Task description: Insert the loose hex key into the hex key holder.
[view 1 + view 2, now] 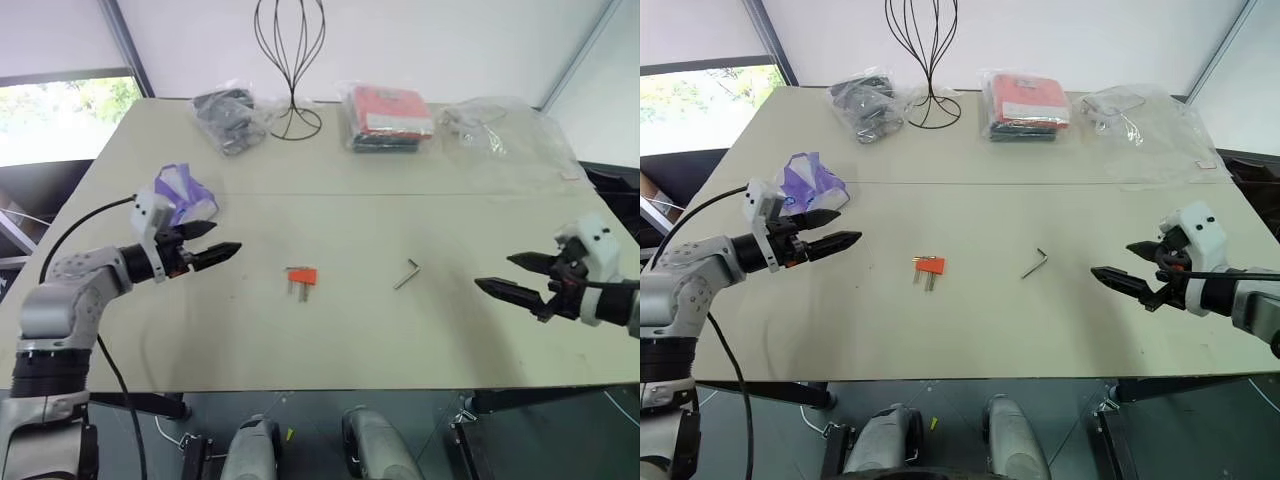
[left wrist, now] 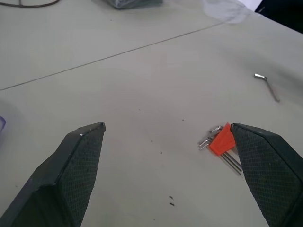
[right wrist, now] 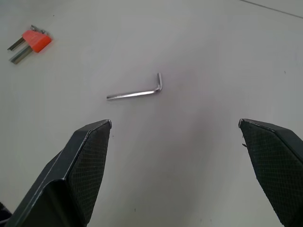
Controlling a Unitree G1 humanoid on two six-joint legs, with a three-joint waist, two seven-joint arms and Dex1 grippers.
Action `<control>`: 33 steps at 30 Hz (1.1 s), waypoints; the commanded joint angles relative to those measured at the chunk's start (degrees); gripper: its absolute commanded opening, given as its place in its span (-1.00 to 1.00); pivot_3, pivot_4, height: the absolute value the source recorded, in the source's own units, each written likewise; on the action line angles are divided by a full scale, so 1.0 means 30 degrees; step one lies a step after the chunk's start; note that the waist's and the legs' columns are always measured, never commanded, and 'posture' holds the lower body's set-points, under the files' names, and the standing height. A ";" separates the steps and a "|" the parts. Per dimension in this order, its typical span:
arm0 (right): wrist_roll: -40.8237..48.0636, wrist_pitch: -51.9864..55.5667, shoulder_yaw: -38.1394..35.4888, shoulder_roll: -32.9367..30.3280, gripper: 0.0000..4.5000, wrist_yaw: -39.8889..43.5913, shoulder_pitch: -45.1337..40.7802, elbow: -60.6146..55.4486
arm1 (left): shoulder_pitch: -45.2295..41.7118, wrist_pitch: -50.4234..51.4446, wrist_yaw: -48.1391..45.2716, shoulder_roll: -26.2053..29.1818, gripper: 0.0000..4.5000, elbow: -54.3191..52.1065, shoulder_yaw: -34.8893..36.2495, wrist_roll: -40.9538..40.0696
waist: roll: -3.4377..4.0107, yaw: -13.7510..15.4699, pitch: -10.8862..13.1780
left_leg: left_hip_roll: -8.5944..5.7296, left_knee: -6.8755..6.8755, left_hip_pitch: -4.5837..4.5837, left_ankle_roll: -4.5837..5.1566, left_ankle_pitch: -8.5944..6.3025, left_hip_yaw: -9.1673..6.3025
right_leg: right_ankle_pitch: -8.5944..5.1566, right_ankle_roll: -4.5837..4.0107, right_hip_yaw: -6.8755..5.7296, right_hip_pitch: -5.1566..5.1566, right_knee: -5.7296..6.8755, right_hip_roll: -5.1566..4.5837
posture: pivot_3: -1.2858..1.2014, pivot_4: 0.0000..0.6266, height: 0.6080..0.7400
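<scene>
The loose hex key [image 1: 406, 273], a thin L-shaped grey rod, lies flat on the pale table [image 1: 330, 340], right of centre. The hex key holder [image 1: 303, 277], a small orange-red block with short grey keys sticking out, lies a little to its left. My left gripper [image 1: 227, 237] hovers open above the table left of the holder, pointing toward it; the holder [image 2: 221, 142] lies close to one finger in the left wrist view. At the table's right side my right gripper [image 1: 493, 270] is open and empty, aimed at the key [image 3: 137, 92], a short way off.
Along the table's far edge stand a black wire stand [image 1: 290, 60], a bag of dark parts [image 1: 230, 118], a red packet in clear plastic [image 1: 385, 115] and a crumpled clear bag [image 1: 500, 130]. A purple bag [image 1: 182, 192] lies behind my left gripper.
</scene>
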 commanded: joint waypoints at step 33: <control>-0.0467 -0.0481 0.4674 0.1843 1.00 0.0803 -0.4362 -0.2204 | -0.2123 0.0320 -0.4421 0.1719 0.97 -0.0398 -0.1708 -0.0882 | -0.0011 -0.0052 0.0008 | -0.0003 -0.0023 -0.0014 0.0000 0.0000 0.0007 | -0.0010 0.0010 0.0005 -0.0021 -0.0003 0.0006 | 0.03 -0.52 0.99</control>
